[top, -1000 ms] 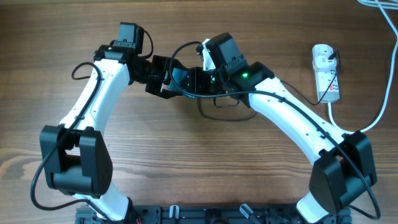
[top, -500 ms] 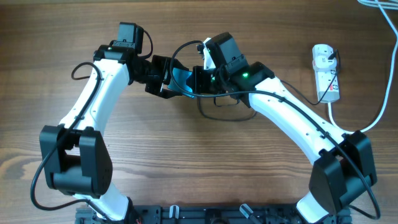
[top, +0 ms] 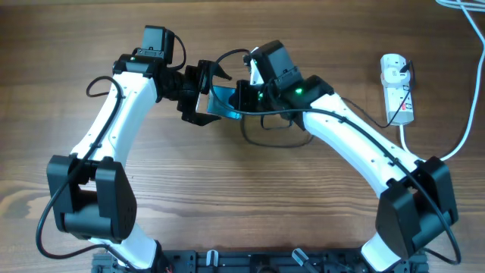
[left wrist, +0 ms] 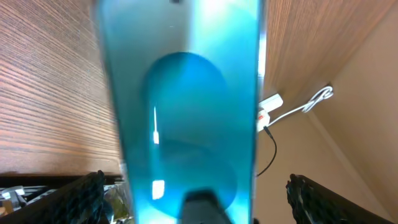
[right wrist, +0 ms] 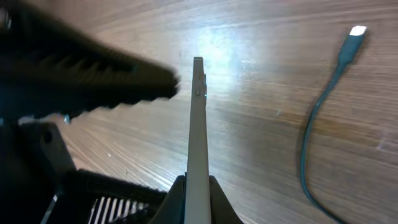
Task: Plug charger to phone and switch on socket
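Observation:
The phone (top: 222,101), with a teal screen, is held on edge above the table between both arms. My right gripper (top: 241,97) is shut on it; in the right wrist view its fingers (right wrist: 198,193) clamp the phone's thin pale edge (right wrist: 197,124). My left gripper (top: 203,95) is open, its fingers spread wide on either side of the phone (left wrist: 186,93). The charger cable (top: 269,135) loops on the table under the right arm. Its connector (right wrist: 357,31) lies free on the wood. The white socket (top: 396,87) lies at the far right and also shows in the left wrist view (left wrist: 270,106).
A thick white cord (top: 462,136) runs from the socket along the right edge of the table. The left gripper's dark finger (right wrist: 81,68) crosses the upper left of the right wrist view, close to the phone.
My left gripper has opened, its fingers spreading away from the phone. My right gripper has just closed on the phone, which stays at about the same place.

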Motion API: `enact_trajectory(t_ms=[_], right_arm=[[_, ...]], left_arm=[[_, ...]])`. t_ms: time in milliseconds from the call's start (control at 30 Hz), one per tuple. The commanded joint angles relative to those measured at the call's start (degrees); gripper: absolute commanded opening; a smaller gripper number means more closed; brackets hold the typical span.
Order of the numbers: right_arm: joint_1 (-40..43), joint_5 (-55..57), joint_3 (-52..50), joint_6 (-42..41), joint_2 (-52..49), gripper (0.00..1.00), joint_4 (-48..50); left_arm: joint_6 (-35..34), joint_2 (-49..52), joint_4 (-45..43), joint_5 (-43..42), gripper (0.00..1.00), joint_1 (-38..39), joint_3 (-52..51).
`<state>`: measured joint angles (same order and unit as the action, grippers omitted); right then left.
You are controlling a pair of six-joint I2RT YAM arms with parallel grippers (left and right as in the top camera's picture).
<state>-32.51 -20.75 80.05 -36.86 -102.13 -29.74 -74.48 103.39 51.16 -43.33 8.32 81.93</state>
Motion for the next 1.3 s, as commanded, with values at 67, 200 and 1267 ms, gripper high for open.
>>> enact_trajectory(t_ms=[67, 200, 1267], right_arm=[[7.0, -2.1, 0.0, -1.7, 3.8, 0.04, 0.7], [12.7, -6.2, 0.0, -6.0, 9.4, 0.04, 0.6], [7.0, 1.9, 0.0, -48.8, 11.1, 0.04, 19.8]], left_arm=[[7.6, -1.5, -2.1, -0.5, 1.0, 0.2, 0.6], [18.6, -1.5, -9.1, -5.6, 0.99, 0.2, 0.6], [-10.4, -1.5, -53.8, -14.7, 0.27, 0.2, 0.6]])
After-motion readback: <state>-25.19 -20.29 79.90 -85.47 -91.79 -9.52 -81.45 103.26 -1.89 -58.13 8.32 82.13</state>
